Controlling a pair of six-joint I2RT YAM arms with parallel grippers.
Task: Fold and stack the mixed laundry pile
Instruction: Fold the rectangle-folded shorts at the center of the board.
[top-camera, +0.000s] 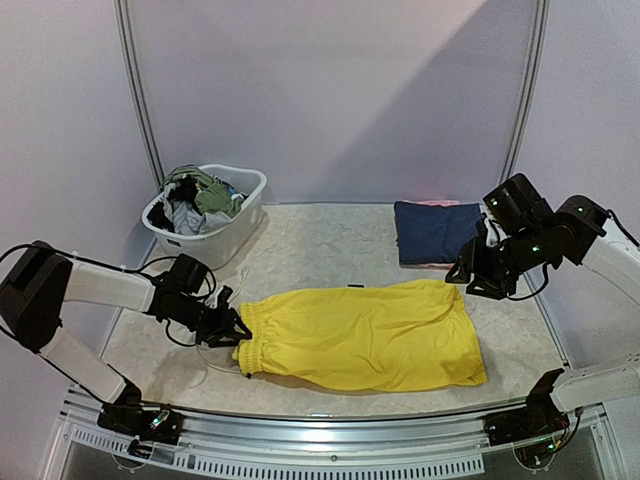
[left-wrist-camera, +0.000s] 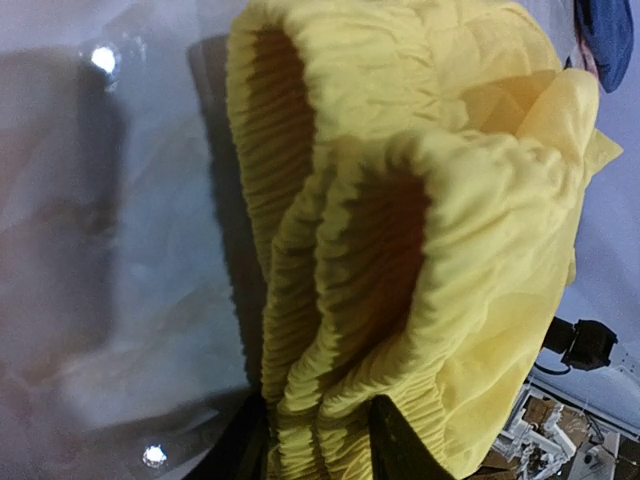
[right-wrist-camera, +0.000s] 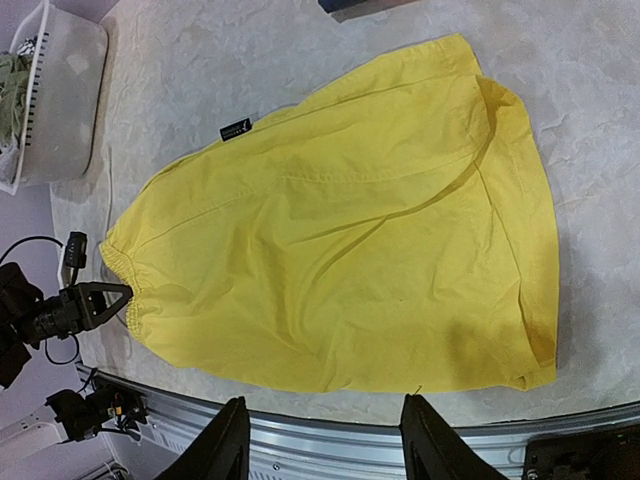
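Top external view: bright yellow elastic-waisted fabric garment (top-camera: 365, 335) is lying spread flat across the middle of the pale marbled counter (top-camera: 320, 240), waistband pointing left, hem right.

Left jaws are sitting at the waistband end. Left wrist view is showing the gathered elastic bunched in the narrow gap between the two dark fingers (left-wrist-camera: 400, 445), so they are closing on that edge, not pinching it yet. Judging the coming grip as an anchor for lifting or folding the waistband end over.

Right jaws are hovering above the counter on the hem side, about half open with nothing between them. Right wrist view is looking down on the whole garment, seemingly placed for choosing a hem corner.

Folded navy blue cloth stack (top-camera: 435, 232) is resting at the back right, just behind the yellow piece; likely the stacking spot. Mixed laundry pile of green, grey and black pieces (top-camera: 200, 195) is waiting in the white plastic tub (top-camera: 228, 240) at the back left.

Fold not yet begun on this piece; most of the job is lying ahead.
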